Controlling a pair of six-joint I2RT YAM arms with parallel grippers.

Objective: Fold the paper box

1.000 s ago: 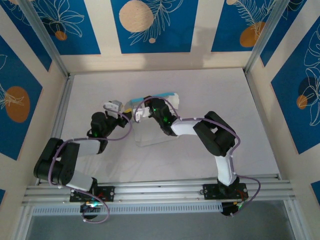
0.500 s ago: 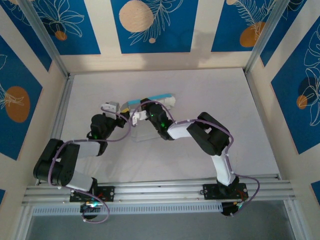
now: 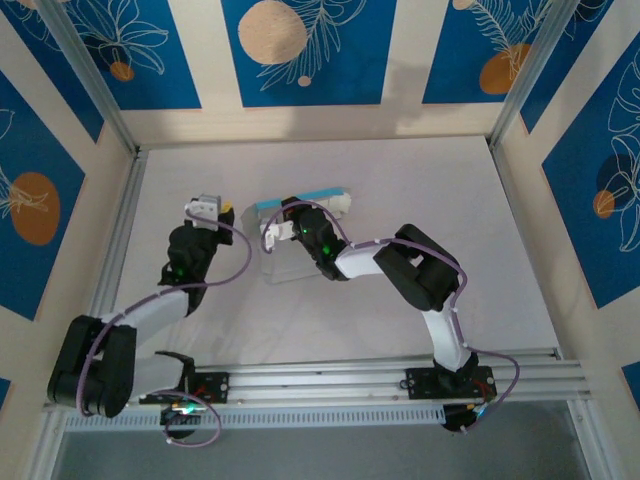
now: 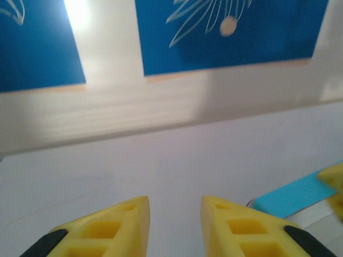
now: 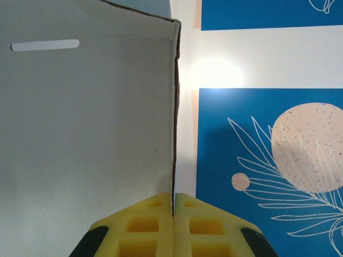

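The paper box [image 3: 305, 197] stands partly folded at mid-table, a light-blue wall raised along its far side and a white panel lying flat toward me. My right gripper [image 3: 270, 232] is at its left end. In the right wrist view that gripper [image 5: 173, 198] is shut on the thin edge of an upright white panel [image 5: 86, 134] that has a slot near its top. My left gripper [image 3: 207, 205] hovers to the left of the box, apart from it. Seen from the left wrist, this gripper [image 4: 174, 203] is open and holds nothing, with a blue box edge [image 4: 297, 195] at the right.
Blue-and-cream patterned walls [image 3: 300, 50] close in the white table [image 3: 420, 190] on three sides. Aluminium rails [image 3: 320, 380] run along the near edge, and a slanted rail [image 3: 125, 230] borders the left side. The right arm's elbow [image 3: 425, 265] rises just right of the box.
My left gripper has pulled away leftward from the box's left end, its jaws narrower than before. The right gripper has shifted slightly left, holding the box edge throughout.
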